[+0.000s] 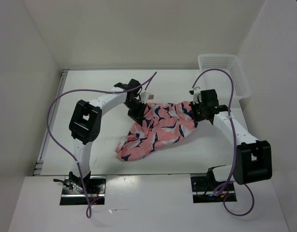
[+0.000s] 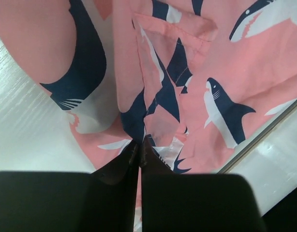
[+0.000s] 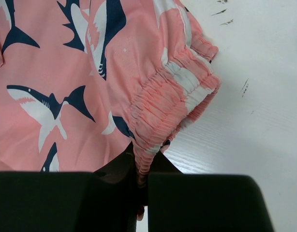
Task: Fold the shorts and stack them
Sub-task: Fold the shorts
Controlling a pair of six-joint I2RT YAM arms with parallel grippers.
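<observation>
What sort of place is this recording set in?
Likely a lab robot cell: a plain white table boxed in by bare white walls, a left arm and right arm bolted at its near edge, with salmon-pink shark-print fabric shorts and a white plastic mesh basket on it.

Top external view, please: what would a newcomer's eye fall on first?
The salmon-pink shark-print shorts lie crumpled at the centre, held at both ends. The left gripper pinches their left end and the right gripper their elastic waistband, both shut. A white mesh basket sits at the far right corner.
</observation>
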